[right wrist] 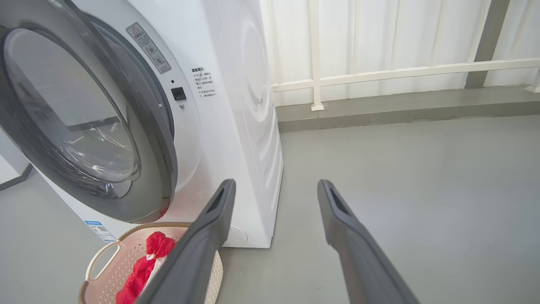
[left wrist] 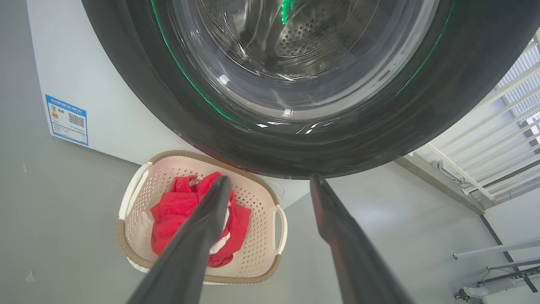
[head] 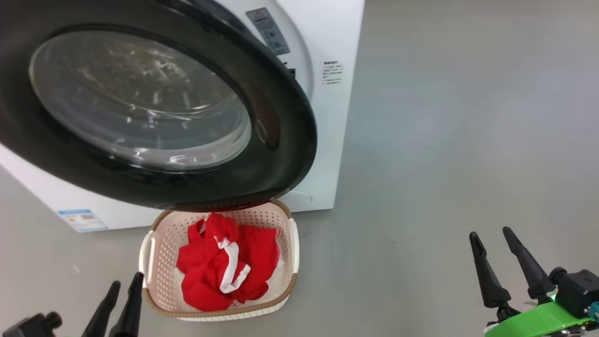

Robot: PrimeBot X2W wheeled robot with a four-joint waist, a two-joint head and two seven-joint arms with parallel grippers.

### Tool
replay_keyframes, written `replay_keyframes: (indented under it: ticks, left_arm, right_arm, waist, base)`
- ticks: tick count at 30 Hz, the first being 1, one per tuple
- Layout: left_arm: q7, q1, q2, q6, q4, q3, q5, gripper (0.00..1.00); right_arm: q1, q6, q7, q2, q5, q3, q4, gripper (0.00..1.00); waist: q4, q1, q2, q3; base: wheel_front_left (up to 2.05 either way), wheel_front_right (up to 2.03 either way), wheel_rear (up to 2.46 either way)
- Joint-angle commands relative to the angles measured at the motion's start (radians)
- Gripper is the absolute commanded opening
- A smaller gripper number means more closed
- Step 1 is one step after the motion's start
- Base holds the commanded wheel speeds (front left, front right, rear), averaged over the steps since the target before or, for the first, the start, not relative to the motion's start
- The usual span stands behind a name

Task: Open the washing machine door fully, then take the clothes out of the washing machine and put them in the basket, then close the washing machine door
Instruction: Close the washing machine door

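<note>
Lying bunched in the basket (head: 161, 262), the clothes (head: 206, 267) sit just in front of the washing machine (head: 337, 117), under the lower rim of the washing machine door (head: 281, 140), which stands swung out from the front. Left gripper (head: 126, 281): just beside the basket's near left corner, fingers apart, empty. Right gripper (head: 491, 232): well apart to the basket's right, fingers spread, empty.
</note>
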Motion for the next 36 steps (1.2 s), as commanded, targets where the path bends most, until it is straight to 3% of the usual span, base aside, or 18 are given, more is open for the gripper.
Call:
replay_keyframes:
  ticks: [1,7,21,27,36]
  left_arm:
    - [-0.012,0.003,0.013,-0.006,-0.025,0.067,0.043,1.00]
    - [-0.012,0.075,-0.068,-0.006,-0.057,0.192,0.239,1.00]
    - [-0.012,0.168,-0.256,-0.006,-0.158,0.383,0.703,1.00]
    - [-0.012,0.199,-0.306,-0.006,-0.230,0.425,0.817,1.00]
    - [-0.012,0.228,-0.334,-0.006,-0.221,0.439,0.864,1.00]
  right_arm:
    - [-0.003,0.005,-0.006,-0.018,-0.001,0.012,-0.026,1.00]
    - [0.013,0.005,-0.006,-0.016,-0.001,0.003,-0.025,1.00]
    - [0.031,0.005,-0.006,-0.012,0.002,-0.009,-0.027,1.00]
    - [0.042,0.005,-0.006,-0.015,0.000,-0.013,-0.029,1.00]
    - [0.045,0.005,-0.006,-0.011,-0.002,-0.006,-0.023,1.00]
  waist:
    - [-0.017,0.0000,0.0000,-0.010]
    - [-0.028,0.0000,0.0000,-0.029]
    - [-0.023,0.0000,0.0000,-0.065]
    - [-0.015,0.0000,0.0000,-0.076]
    - [-0.009,0.0000,0.0000,-0.087]
  base:
    - [0.00,0.00,0.00]
    - [0.00,0.00,0.00]
    - [0.00,0.00,0.00]
    - [0.00,0.00,0.00]
    - [0.00,0.00,0.00]
